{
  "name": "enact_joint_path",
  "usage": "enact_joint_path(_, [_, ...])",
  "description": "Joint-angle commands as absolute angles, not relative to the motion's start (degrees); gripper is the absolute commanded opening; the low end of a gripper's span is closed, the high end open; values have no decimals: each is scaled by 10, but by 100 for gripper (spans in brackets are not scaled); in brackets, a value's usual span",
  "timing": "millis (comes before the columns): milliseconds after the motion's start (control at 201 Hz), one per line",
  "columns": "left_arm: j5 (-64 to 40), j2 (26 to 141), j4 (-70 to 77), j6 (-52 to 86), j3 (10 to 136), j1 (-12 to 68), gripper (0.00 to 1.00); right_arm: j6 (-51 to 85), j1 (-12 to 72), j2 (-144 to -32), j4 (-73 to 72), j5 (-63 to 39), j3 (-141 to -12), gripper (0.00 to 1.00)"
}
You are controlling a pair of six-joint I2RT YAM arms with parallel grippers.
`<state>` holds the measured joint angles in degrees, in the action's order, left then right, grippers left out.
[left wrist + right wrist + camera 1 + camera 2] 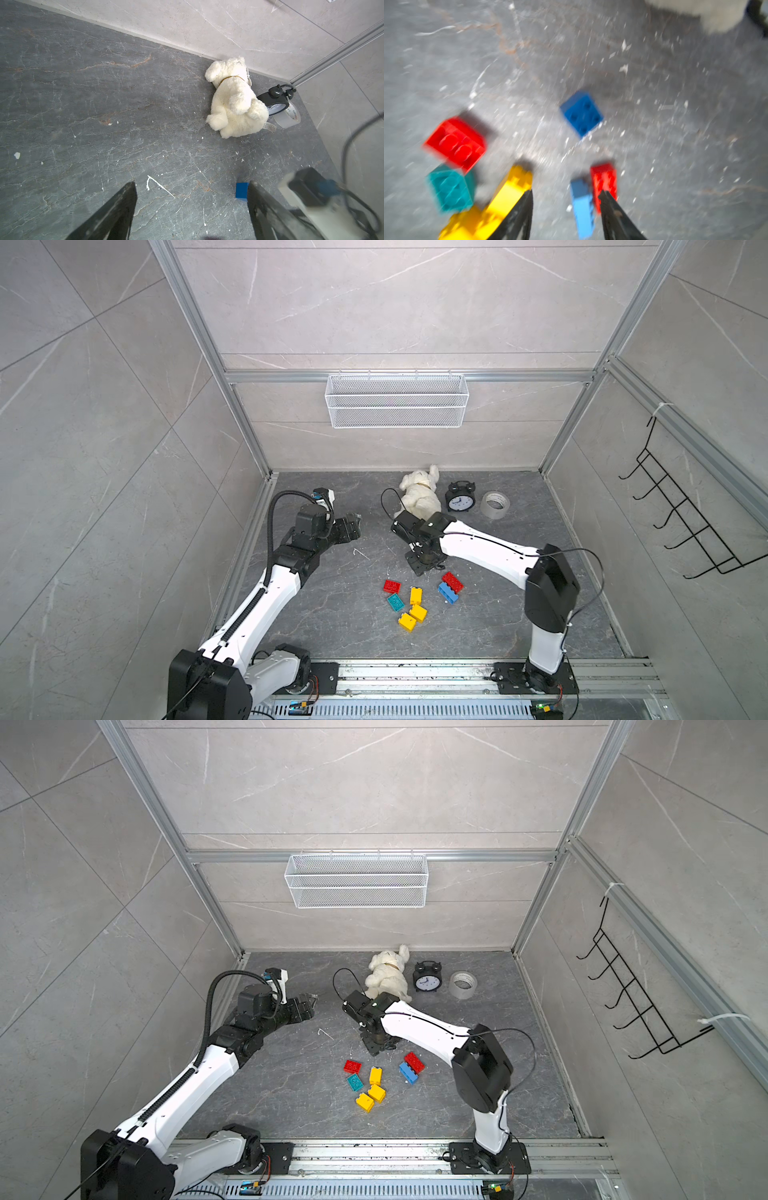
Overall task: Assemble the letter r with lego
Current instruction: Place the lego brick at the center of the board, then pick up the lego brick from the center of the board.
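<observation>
— What's unclear?
— The right wrist view is smeared; the lego (pixel 454 143) studs blur.
— Left wrist?
— A blue brick (pixel 241 191) sits half behind the left gripper (pixel 191 184); the plush toy (pixel 234 99) hides part of the clock (pixel 277 105).

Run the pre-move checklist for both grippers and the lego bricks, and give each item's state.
1. Left gripper jaws apart, empty: ok.
2. Right gripper jaws apart, empty: ok.
3. Lone blue brick lies alone ahead of the right gripper, nothing on it: ok.
4. Letter r begun: not ok; the yellow bricks and teal brick form no r shape.
5. Plush toy apart from the bricks: ok.
6. Right wrist view sharp: not ok, blurred.
</observation>
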<state>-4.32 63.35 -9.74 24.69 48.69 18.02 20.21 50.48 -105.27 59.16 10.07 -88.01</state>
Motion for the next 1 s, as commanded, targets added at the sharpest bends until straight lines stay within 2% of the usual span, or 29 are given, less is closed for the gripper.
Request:
enact_joint_path(0, [-30,615,-67,274,479,182,86,312,530,-1039,571,57,-824,54])
enact_joint_path(259, [-37,583,-58,298,447,182,83,405,571,-1069,523,47,-790,55])
enact_joint_path(747, [-48,539,-70,330,400,182,83,435,590,-1129,510,90,-795,56])
enact_joint_path(796, [-47,538,-72,329,401,182,83,433,589,-1132,512,101,-800,54])
enact_joint_path(991, [-49,556,-81,328,411,182,83,427,589,-1134,515,132,-809,36])
